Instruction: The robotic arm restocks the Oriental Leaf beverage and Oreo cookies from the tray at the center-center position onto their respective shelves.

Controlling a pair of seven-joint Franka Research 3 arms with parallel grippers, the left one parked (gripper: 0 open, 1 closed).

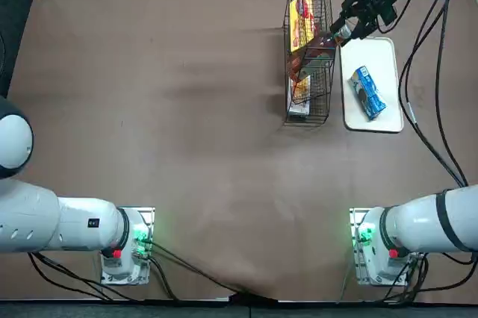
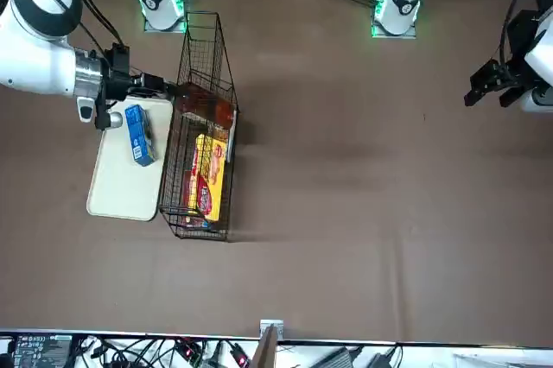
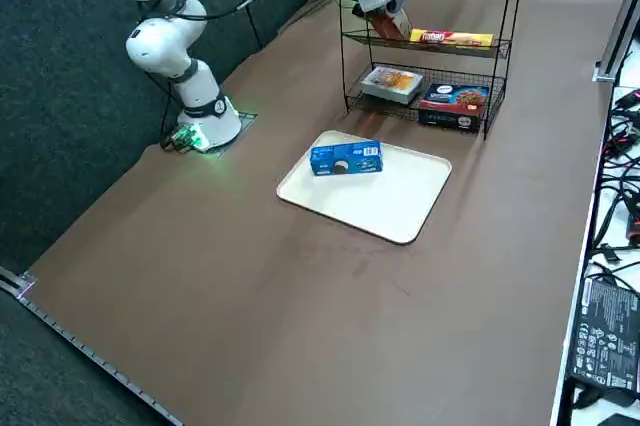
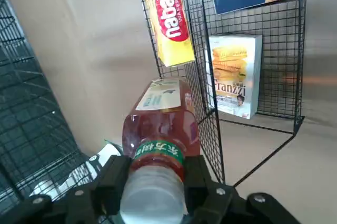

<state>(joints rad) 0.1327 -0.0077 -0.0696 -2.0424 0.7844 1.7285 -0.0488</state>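
My right gripper (image 4: 152,174) is shut on the neck of the Oriental Leaf beverage (image 4: 160,124), a clear bottle of reddish-brown tea with a white cap. The bottle (image 3: 386,24) is tilted, its base slanting down into a middle tier of the black wire shelves (image 3: 500,6) beside a yellow box. From above, the gripper (image 1: 343,29) sits at the rack's (image 1: 310,49) right side, over the far end of the cream tray (image 1: 388,64). The blue Oreo cookies (image 1: 368,92) packet lies on the tray (image 3: 390,196).
The rack holds a yellow Nabati wafer box (image 4: 166,16) on the bottle's tier, with a Franzzi box (image 4: 234,74) and a dark blue chocolate box (image 3: 456,101) on the lowest tier. Black cables (image 1: 426,109) trail from the arm past the tray's right side.
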